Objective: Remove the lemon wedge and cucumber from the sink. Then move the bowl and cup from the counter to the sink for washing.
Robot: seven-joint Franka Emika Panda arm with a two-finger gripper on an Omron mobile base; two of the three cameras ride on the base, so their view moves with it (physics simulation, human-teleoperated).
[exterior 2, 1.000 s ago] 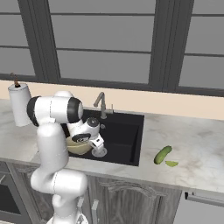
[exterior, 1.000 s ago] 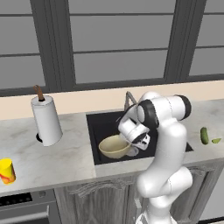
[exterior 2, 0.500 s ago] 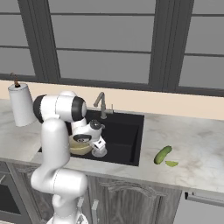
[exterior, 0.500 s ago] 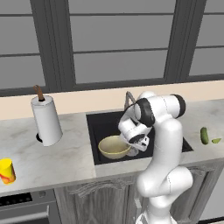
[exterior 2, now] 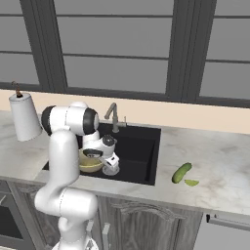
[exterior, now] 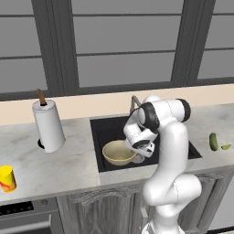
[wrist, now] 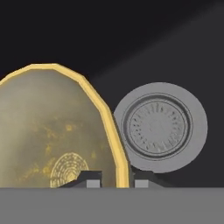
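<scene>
The tan-olive bowl [exterior: 116, 151] rests low in the black sink [exterior: 106, 129], left of the silver drain [wrist: 159, 127]. My gripper [wrist: 117, 183] is shut on the bowl [wrist: 48, 135], with its yellow rim between the two fingertips. From the right base the gripper [exterior 2: 103, 163] sits at the right edge of the bowl [exterior 2: 88, 163]. The yellow cup [exterior: 7, 178] stands on the counter [exterior: 68, 160] at far left. The cucumber [exterior: 213, 141] and the lemon wedge [exterior: 226, 147] lie on the counter right of the sink.
A paper towel roll [exterior: 48, 125] stands on the counter left of the sink. The grey faucet [exterior 2: 114, 116] rises behind the basin, close to my arm. A stove edge [exterior: 23, 208] shows at lower left.
The arm has leaned slightly to the left over the basin. The bowl has hardly moved and stays in the grip.
</scene>
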